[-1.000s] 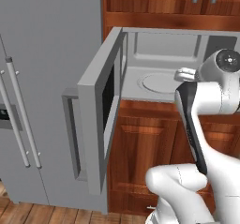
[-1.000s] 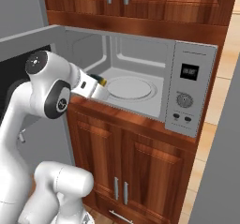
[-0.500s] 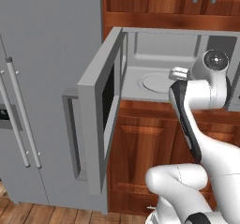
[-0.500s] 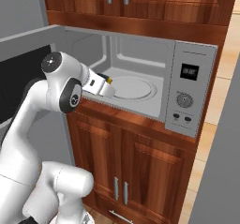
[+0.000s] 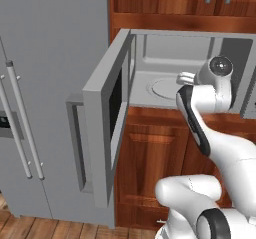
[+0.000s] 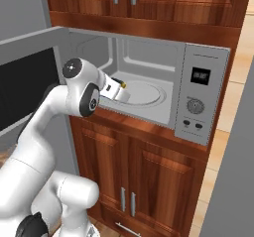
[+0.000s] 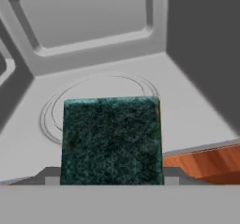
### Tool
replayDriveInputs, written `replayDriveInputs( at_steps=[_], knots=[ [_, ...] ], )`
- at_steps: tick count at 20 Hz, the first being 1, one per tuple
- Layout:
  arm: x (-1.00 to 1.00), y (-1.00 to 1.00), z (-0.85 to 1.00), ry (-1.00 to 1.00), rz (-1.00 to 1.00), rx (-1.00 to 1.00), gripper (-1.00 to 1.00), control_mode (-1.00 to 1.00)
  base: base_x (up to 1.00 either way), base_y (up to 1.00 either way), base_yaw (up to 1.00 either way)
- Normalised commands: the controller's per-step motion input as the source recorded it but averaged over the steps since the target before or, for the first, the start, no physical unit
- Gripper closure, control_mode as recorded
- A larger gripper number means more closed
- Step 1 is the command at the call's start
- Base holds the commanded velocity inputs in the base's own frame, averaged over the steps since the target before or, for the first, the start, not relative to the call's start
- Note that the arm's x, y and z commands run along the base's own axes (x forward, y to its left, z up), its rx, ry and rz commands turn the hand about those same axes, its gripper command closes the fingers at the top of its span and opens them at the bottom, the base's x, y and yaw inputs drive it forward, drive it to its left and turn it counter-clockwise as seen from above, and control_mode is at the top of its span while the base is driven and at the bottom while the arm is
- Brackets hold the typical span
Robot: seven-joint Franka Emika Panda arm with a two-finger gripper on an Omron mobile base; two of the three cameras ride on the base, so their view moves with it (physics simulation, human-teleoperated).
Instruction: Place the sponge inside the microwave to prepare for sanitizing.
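We find the microwave (image 6: 149,89) built in under wooden cabinets (image 6: 149,3), its door (image 5: 107,128) swung wide to the left beside the fridge (image 5: 45,83). The turntable (image 6: 141,93) lies bare. The arm (image 6: 64,107) reaches to the cavity mouth, and the gripper (image 6: 118,89) is closed on the sponge (image 7: 111,141), green face toward the hand camera, held past the front lip and over the near part of the turntable. We judge the chief risk is release too early: the sponge could land on the lip and tumble to the floor. Clipping the right inner wall (image 7: 206,45) is a lesser risk.
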Motion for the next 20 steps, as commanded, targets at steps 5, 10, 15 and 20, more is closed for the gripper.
replayDriveInputs(
  at_steps=[5,10,15,20],
  knots=[
    [0.47,-0.29,-0.22,0.0,0.01,0.1,1.0,-1.0,0.0,0.0,0.0],
    [0.31,-0.13,-0.23,0.0,0.01,0.05,1.0,-1.0,0.0,0.0,0.0],
    [0.28,0.0,-0.05,0.0,0.0,0.0,1.0,-1.0,0.0,0.0,0.0],
    [0.29,0.0,0.0,0.0,0.0,-0.02,1.0,-1.0,0.0,0.0,0.0]
  ],
)
